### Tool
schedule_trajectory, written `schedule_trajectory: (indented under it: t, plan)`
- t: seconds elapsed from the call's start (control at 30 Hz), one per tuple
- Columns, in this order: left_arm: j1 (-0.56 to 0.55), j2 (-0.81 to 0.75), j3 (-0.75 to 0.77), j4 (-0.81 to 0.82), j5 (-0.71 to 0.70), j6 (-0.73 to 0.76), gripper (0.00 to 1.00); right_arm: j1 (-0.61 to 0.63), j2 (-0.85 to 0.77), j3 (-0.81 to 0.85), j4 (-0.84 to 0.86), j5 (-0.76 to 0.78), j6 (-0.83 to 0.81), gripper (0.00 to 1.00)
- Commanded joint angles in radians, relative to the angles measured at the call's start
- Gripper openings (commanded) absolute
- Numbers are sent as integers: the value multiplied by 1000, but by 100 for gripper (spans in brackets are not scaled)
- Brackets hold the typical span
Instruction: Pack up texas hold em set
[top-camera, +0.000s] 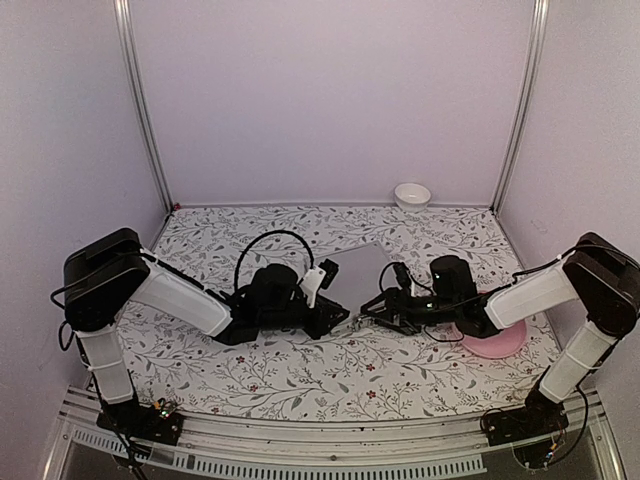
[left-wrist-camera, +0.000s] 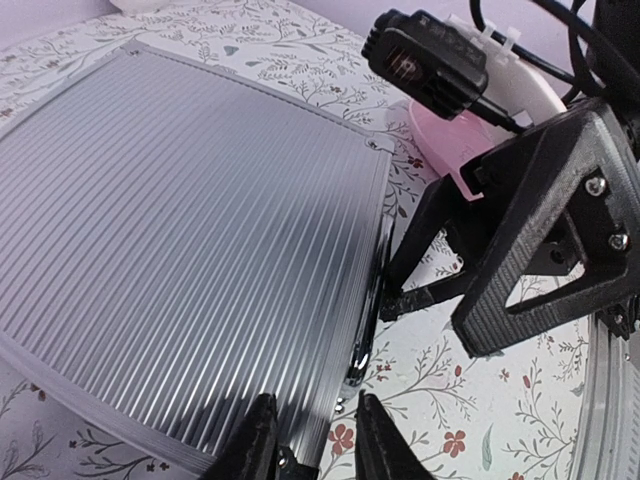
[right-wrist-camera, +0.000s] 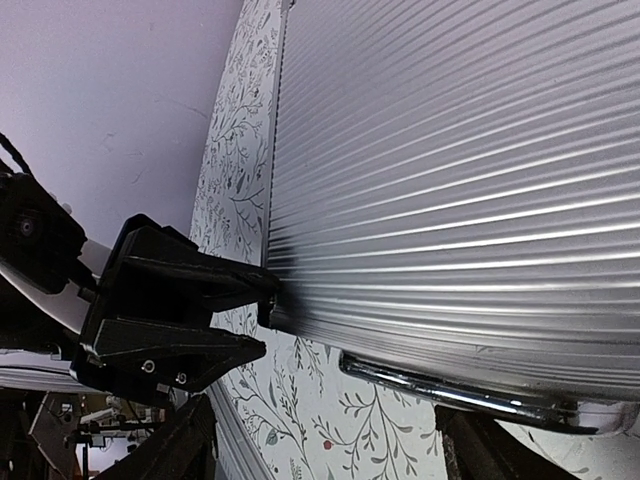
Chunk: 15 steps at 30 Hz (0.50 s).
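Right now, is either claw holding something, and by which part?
Left claw seems to pinch the case's front edge, beside the handle; right claw holds nothing.

White arms (top-camera: 185, 298); black joints, cables (top-camera: 262, 240)

Floral table (top-camera: 300, 370): closed silver case (top-camera: 355, 272) centre, pink plate (top-camera: 500, 342) right, white bowl (top-camera: 412, 194) far.

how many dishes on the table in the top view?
2. White bowl at the far edge by the back wall; pink plate on the right, partly under the right arm. The arms could hide more.
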Motion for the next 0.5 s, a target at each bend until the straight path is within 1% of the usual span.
schedule_trajectory:
  t: [0.0,0.27,0.37,0.47]
  plan:
    - [7,3,-17,-35,8,-11,27,3,30,-2,97,21,8,76]
    - [7,-9,-22,-35,2,-12,27,2,43,-2,109,21,7,76]
    - [7,-22,-30,-24,-1,-10,27,3,14,-13,95,17,-2,77]
    - [7,-38,-36,-17,-3,-7,28,3,-32,-28,44,10,-31,78]
